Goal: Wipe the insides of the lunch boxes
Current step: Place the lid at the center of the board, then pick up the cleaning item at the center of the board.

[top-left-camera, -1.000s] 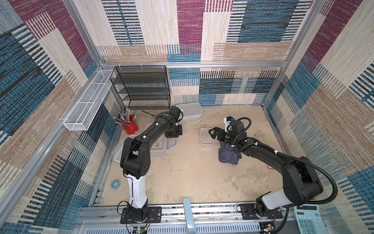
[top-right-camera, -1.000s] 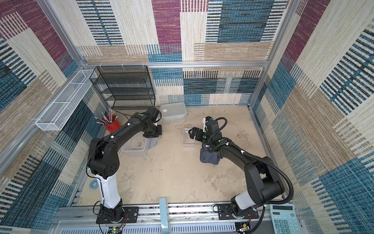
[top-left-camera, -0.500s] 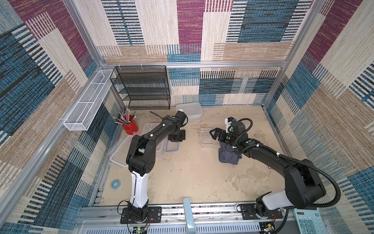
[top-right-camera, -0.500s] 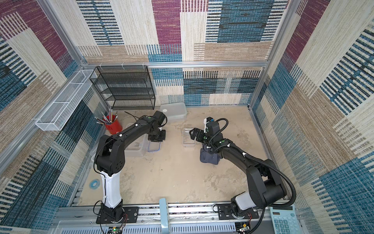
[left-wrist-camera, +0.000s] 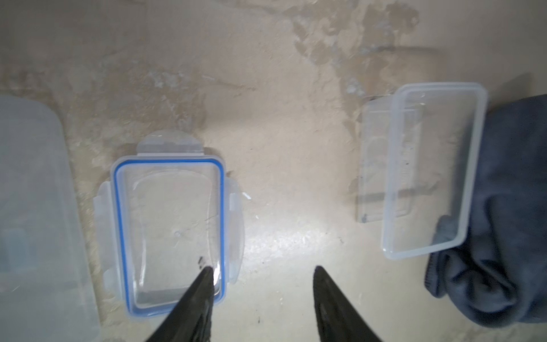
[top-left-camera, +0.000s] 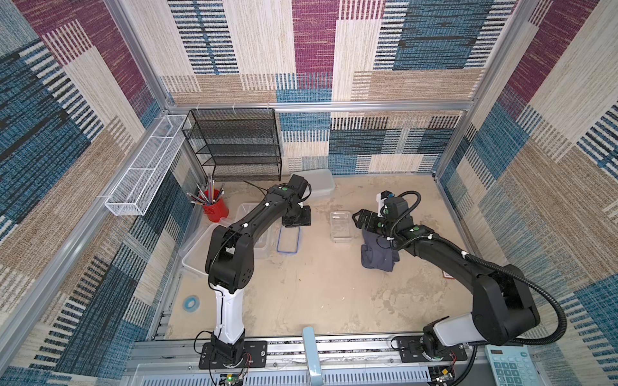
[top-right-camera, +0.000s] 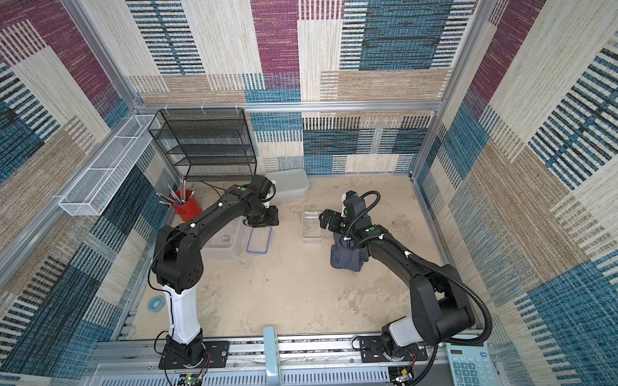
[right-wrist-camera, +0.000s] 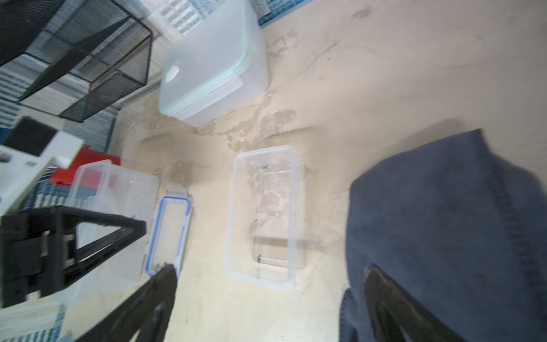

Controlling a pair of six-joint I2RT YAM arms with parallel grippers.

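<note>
Small box (top-left-camera: 340,226): lid (left-wrist-camera: 168,225) off; I judged it unwiped.
Left gripper (left-wrist-camera: 262,271): stood half-open, empty.
Right gripper (right-wrist-camera: 269,271): gaped empty over cloth (top-left-camera: 379,254).

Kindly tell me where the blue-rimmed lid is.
Both top views show the blue-rimmed lid left of centre, beside an open tub, by the left gripper.

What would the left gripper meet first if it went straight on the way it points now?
The left gripper would probably meet the table, just beside the lid; one finger may catch its rim. Depth is unclear.
</note>
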